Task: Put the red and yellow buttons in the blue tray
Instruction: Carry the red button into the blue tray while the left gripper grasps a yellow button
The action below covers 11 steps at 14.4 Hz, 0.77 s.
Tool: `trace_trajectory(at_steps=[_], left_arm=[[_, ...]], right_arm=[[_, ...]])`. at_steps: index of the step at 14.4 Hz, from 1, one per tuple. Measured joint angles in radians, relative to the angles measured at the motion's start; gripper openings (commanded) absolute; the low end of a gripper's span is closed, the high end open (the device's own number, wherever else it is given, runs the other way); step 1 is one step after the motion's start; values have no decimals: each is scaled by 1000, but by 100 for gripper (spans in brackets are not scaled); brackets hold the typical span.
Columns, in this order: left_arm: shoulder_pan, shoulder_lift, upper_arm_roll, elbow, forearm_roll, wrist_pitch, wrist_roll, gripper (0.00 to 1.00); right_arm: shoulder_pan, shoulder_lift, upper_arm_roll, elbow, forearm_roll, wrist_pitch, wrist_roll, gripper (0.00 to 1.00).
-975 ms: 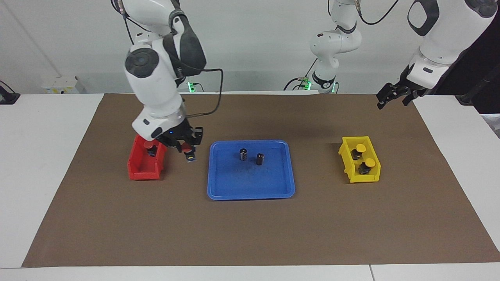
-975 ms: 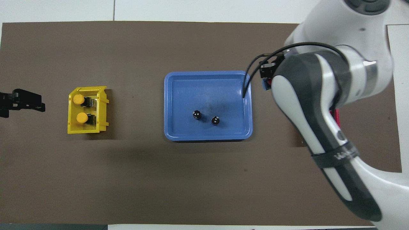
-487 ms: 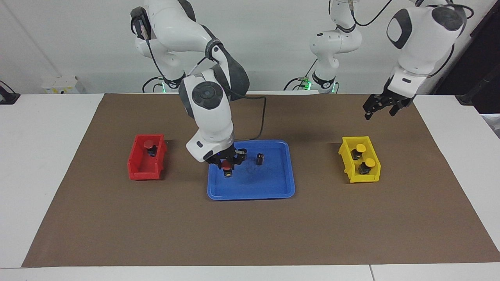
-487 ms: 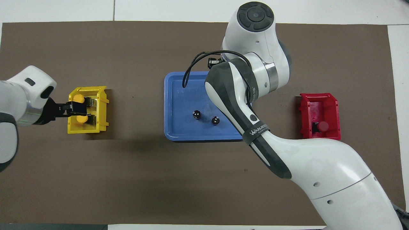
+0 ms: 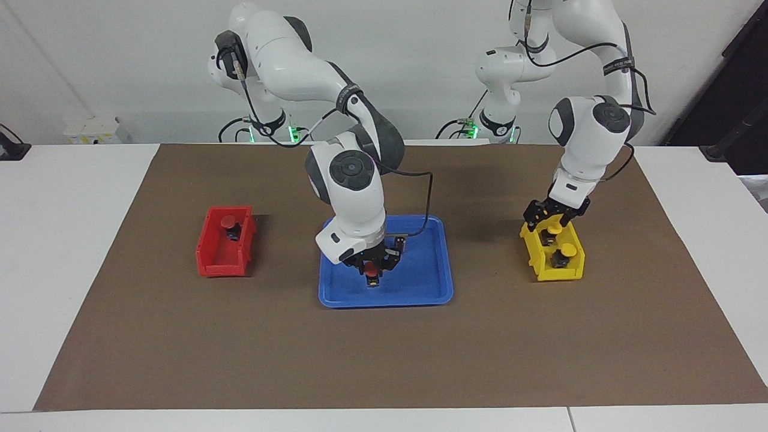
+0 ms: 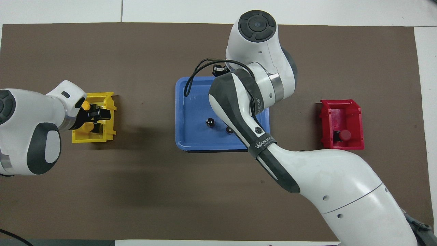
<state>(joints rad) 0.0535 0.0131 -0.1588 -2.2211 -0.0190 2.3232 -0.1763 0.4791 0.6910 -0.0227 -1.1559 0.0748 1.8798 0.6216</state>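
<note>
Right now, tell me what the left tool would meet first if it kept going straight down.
Probably the yellow button nearer the robots in the yellow bin; the left tool hangs right over it, pointing down.

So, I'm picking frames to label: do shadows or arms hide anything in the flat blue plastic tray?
Facing view: the right gripper and its red-capped push-button show clearly over the flat blue plastic tray; the arm hides both dark cylinders; shadows faint. Overhead view: the right arm covers part of one cylinder; a soft shadow bands the brown mat.
</note>
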Motion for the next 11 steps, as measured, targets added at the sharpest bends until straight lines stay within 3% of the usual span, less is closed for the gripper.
trace_trajectory(at_steps=[1, 7, 11], left_arm=[[3, 8, 0, 7, 0, -1, 2, 72], [30, 11, 6, 29, 0, -20, 45, 72], [47, 14, 8, 78, 0, -107, 62, 72]], right_arm=[[0, -1, 0, -22, 0, 24, 0, 10], [6, -22, 0, -116, 0, 63, 0, 11], [20, -42, 0, -148, 0, 68, 0, 12]])
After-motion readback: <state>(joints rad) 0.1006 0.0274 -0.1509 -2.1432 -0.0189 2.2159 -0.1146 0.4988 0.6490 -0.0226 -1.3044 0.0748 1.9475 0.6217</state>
